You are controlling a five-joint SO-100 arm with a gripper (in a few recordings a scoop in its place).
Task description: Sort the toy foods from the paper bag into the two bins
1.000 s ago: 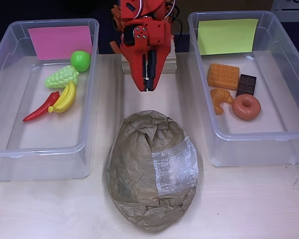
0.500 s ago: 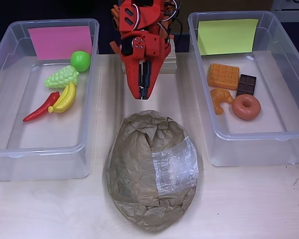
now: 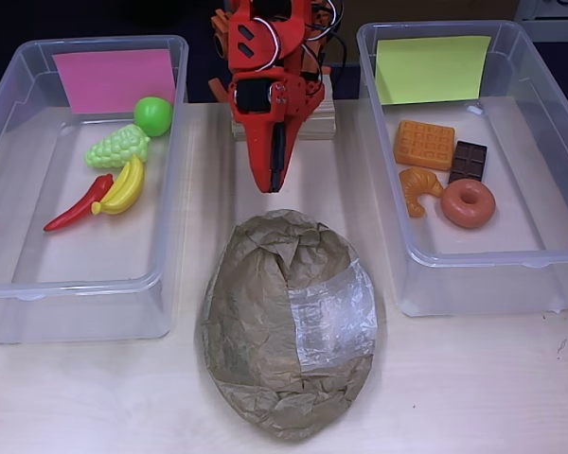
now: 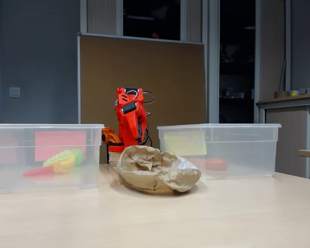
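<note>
Though near gripper [image 3: 271, 184] — bag [image 3: 286, 326] apart

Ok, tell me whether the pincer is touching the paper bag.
Apart. The overhead view shows bare table between the pincer tip and the paper bag.

A crumpled brown paper bag [image 4: 157, 169] lies on the pale wooden surface [image 4: 160, 222] between two clear bins. The left bin [image 4: 44, 157] carries a pink note and holds coloured toy foods [image 4: 59, 161]; the right bin [image 4: 222, 151] carries a yellow-green note. The red arm [image 4: 129, 121] stands behind the bag.
</note>
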